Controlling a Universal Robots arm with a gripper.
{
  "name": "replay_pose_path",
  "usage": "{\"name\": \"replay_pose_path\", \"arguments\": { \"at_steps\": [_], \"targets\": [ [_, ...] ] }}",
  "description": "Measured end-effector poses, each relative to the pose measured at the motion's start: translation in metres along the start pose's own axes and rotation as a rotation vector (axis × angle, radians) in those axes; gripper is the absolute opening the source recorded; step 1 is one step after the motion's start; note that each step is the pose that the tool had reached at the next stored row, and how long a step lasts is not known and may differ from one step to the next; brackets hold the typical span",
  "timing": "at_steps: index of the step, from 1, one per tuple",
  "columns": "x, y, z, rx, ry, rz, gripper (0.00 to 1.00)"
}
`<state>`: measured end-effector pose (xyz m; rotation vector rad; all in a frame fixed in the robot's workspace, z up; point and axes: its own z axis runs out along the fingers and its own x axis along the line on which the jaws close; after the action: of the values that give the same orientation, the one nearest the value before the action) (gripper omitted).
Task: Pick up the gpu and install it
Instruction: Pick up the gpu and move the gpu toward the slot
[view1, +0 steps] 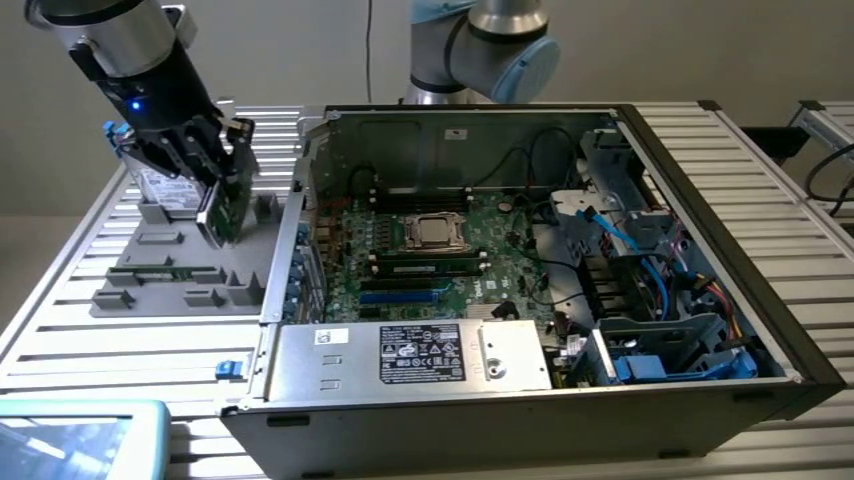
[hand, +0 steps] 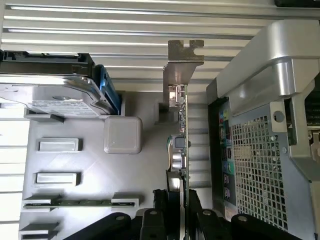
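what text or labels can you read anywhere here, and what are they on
No text here can be read with confidence.
power supply label: black with white print, not legible
white sticker beside it: not legible
hard drive label: white with dark print, not legible
gpu, held edge-on in the gripper: no legible marking

Even, diffuse brightness, soft shadows, pale glare on the slatted table (hand: 100, 27), dimmer inside the case (view1: 441, 140).
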<state>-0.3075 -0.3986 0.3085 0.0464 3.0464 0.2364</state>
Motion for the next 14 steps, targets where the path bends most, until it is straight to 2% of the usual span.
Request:
{"name": "replay_pose_path", "arguments": {
  "at_steps": [10,14],
  "targets": [
    [-0.006,0.0049,-0.0449,0.0006,0.0095,0.005,0.28],
    [-0.009,0.0075,-0.0629,0.0011,0.0164,0.008,0.28]
  ]
}}
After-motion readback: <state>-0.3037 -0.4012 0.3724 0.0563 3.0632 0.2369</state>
